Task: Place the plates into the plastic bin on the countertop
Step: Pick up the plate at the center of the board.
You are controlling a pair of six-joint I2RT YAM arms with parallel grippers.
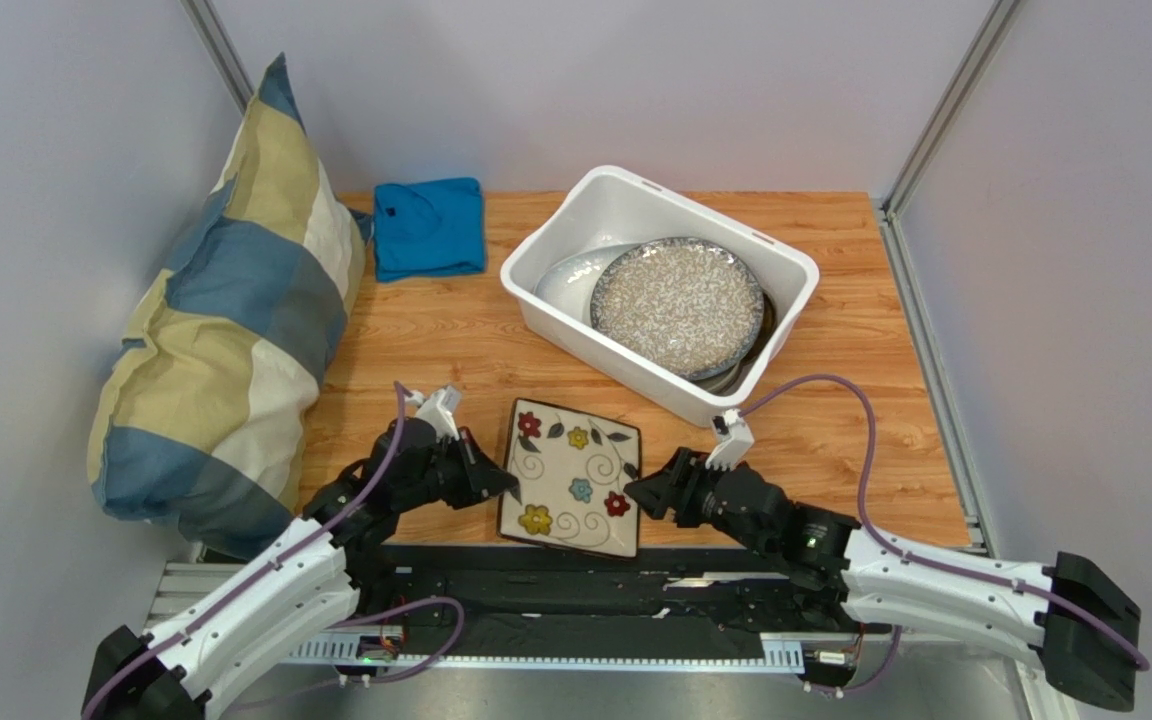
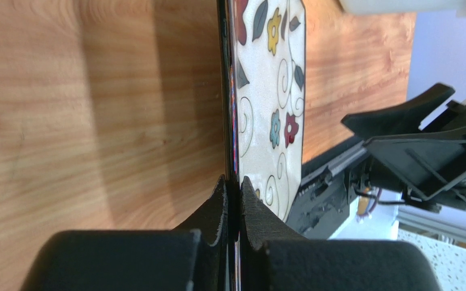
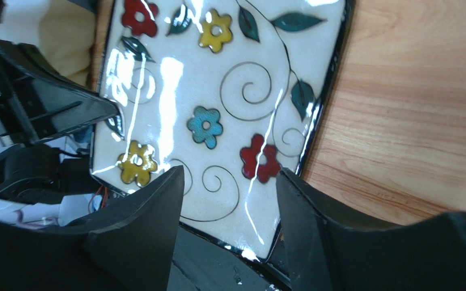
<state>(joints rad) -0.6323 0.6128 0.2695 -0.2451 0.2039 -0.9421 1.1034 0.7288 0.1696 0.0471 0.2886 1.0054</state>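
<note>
The floral square plate [image 1: 573, 476] is at the near edge of the countertop [image 1: 868, 435], partly over the metal frame. My left gripper [image 1: 500, 480] is shut on its left edge; the left wrist view shows the plate [image 2: 272, 91] edge-on, pinched between the fingers [image 2: 214, 209]. My right gripper [image 1: 645, 492] is open at the middle of the plate's right edge; in the right wrist view its fingers [image 3: 156, 206] stand apart over the plate [image 3: 217, 103]. The white plastic bin [image 1: 585, 203] at the back holds a grey-speckled round plate [image 1: 675, 305] on top of a white plate [image 1: 567, 278].
A folded blue cloth [image 1: 428, 227] lies at the back left of the countertop. A large checked pillow [image 1: 222, 315] leans against the left wall. Metal frame rails [image 1: 928, 345] run along the right side and the near edge.
</note>
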